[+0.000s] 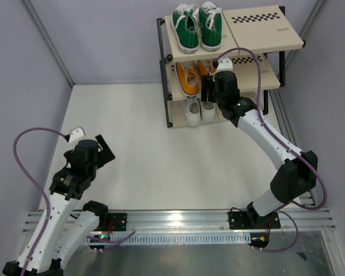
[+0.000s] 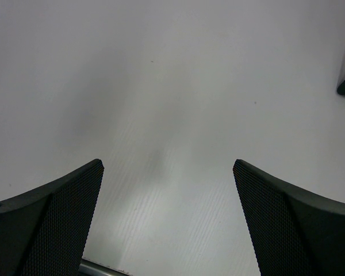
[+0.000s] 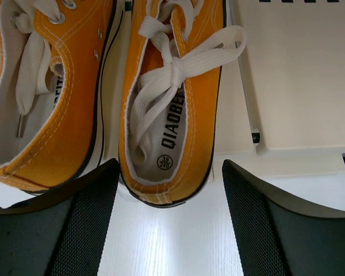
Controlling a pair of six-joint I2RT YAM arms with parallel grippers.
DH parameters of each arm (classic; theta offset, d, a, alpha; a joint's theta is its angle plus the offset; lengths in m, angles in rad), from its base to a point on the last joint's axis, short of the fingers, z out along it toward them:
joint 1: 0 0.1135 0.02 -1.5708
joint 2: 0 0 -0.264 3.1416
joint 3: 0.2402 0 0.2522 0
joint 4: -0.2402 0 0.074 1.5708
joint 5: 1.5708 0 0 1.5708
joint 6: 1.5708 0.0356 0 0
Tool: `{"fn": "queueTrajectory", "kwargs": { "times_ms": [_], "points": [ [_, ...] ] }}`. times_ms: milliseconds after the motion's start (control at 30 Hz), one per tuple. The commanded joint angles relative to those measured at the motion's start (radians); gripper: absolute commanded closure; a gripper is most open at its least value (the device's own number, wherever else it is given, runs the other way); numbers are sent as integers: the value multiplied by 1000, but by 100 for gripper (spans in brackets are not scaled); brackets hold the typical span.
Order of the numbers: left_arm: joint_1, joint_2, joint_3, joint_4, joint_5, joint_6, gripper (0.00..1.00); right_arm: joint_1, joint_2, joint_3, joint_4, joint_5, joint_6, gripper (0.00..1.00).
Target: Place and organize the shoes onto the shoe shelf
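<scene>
Grey walls close round a white table (image 1: 161,152), seen from above, with the shoe shelf (image 1: 264,40) at its far edge, right of centre. The green shoes (image 1: 198,26) sit on the left of the top board, the orange shoes (image 1: 188,77) on the middle board and the white shoes (image 1: 196,112) on the bottom one, each pair kept together. The right gripper (image 1: 208,92) is at the middle board's front edge, and the left gripper (image 1: 106,148) hangs over the table's near left corner, out of the way. From the left wrist, its fingers stand wide apart over bare table, holding nothing. From the right wrist, the jaws straddle the heel of the right-hand orange shoe (image 3: 172,115), spread wider than it and not clamping it, likely to square it against its mate. The insole reads "QIAOBE", then is cut off, with "38 240" in a circle.
</scene>
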Motion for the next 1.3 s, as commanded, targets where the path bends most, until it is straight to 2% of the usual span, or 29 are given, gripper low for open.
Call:
{"fn": "queueTrajectory", "kwargs": {
  "times_ms": [0,200,333,500,1000,1233,1267],
  "points": [
    [6,7,-4,34,3,17,1,-17,15,6,102,-18,-13,24],
    [6,9,-4,34,0,16,1,-40,44,12,119,-57,-13,34],
    [6,12,-4,34,1,16,1,-45,53,3,134,-106,-25,48],
    [6,16,-3,34,1,16,1,-46,56,-5,169,-172,-16,52],
    [4,2,-3,34,4,17,1,-45,54,32,102,-207,99,52],
    [6,-1,-3,37,10,19,1,-45,41,21,77,-204,118,41],
    [6,-2,-3,37,10,19,1,-45,38,21,65,-205,122,36]
  ]
}}
